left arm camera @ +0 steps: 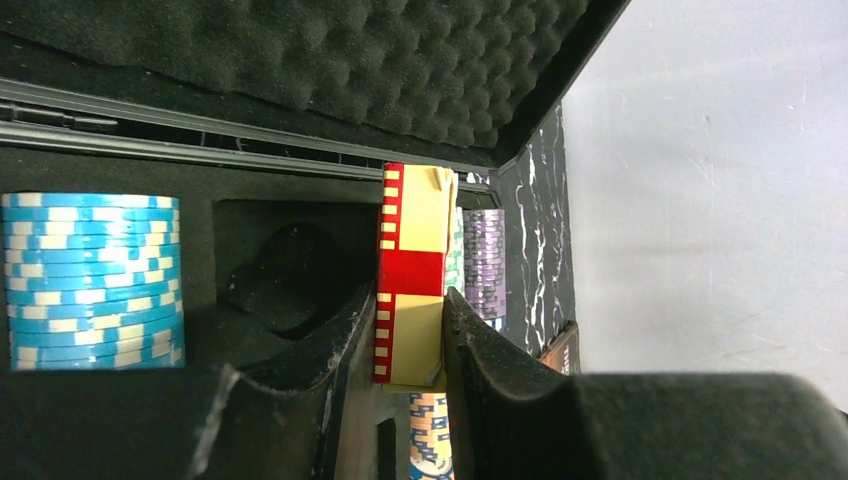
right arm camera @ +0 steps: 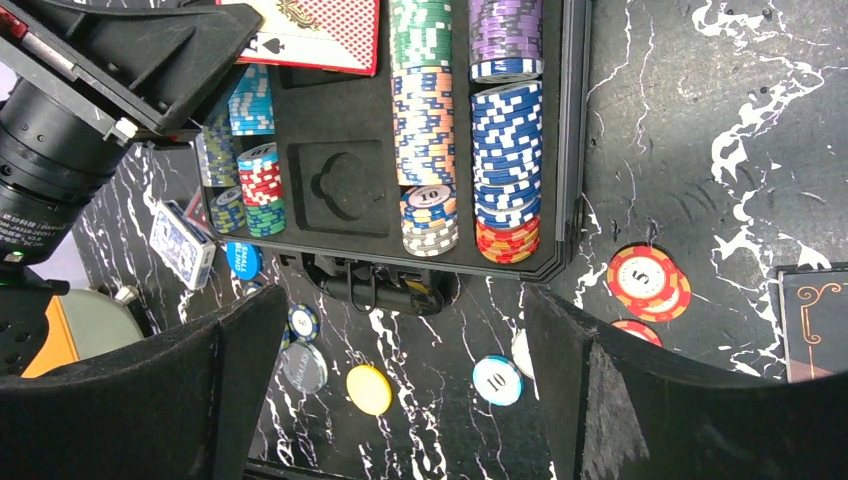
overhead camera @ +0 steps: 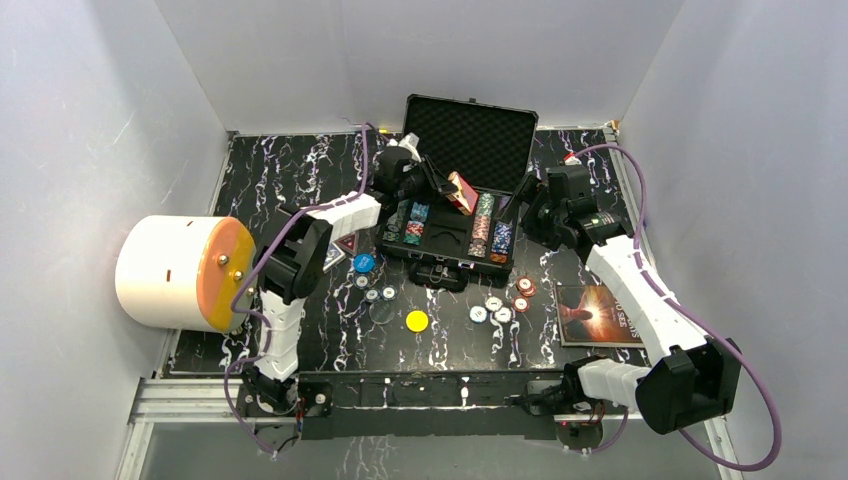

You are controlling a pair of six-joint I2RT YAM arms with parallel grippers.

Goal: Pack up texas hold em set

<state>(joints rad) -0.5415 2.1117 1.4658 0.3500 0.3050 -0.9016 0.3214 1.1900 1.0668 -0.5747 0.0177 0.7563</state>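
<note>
The black case lies open at the table's middle back, its foam lid upright. Chip stacks fill its rows. My left gripper is shut on the red card deck and holds it tilted above the case's middle. My right gripper is open and empty, over the case's right edge, toward the back. The blue deck lies left of the case. The yellow disc and loose chips lie in front of it.
A big white cylinder with an orange end lies at the left. A dark book lies at the right front. Red chips sit next to the book. A blue chip and smaller chips lie near the left arm.
</note>
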